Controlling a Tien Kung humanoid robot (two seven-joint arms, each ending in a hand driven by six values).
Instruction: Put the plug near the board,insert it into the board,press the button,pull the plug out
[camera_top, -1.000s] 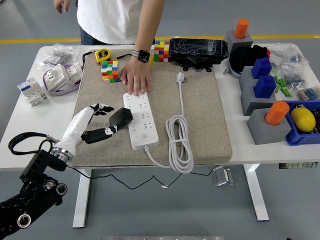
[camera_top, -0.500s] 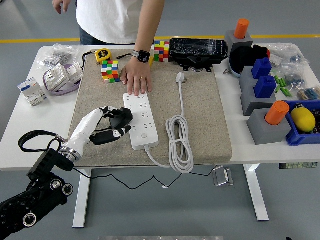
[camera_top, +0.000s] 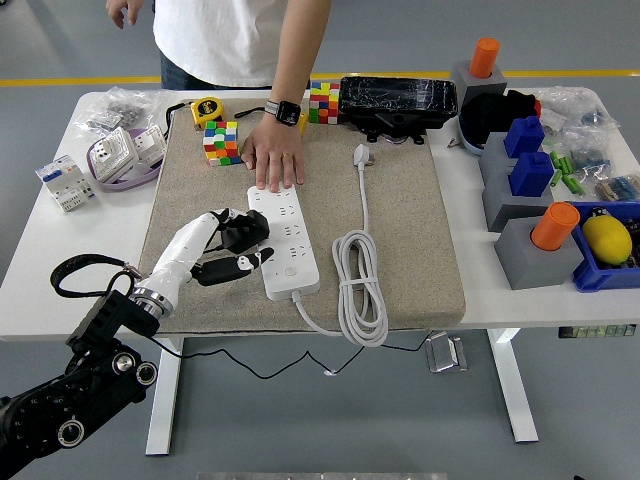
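A white power strip (camera_top: 290, 250) lies lengthwise on the beige mat (camera_top: 410, 230). Its white cord (camera_top: 358, 285) is coiled to its right, and the cord's own white plug (camera_top: 361, 155) lies further back. A black plug (camera_top: 247, 230) rests against the strip's left edge. My left hand (camera_top: 228, 250) reaches in from the lower left. Its black fingers (camera_top: 205, 232) curl over the black plug and the thumb sits below it. A person's hand (camera_top: 272, 160) presses flat on the strip's far end. My right arm is out of view.
Two colour cubes (camera_top: 220, 140) (camera_top: 322, 101), a yellow tape measure (camera_top: 204, 109) and a black case (camera_top: 397, 98) line the mat's far edge. Grey blocks with orange and blue pieces (camera_top: 535, 245) and a blue bin (camera_top: 610, 262) stand at the right. White boxes (camera_top: 65, 183) lie at the far left.
My left hand has moved right from beside the black plug onto it. The person's hand has stayed on the strip.
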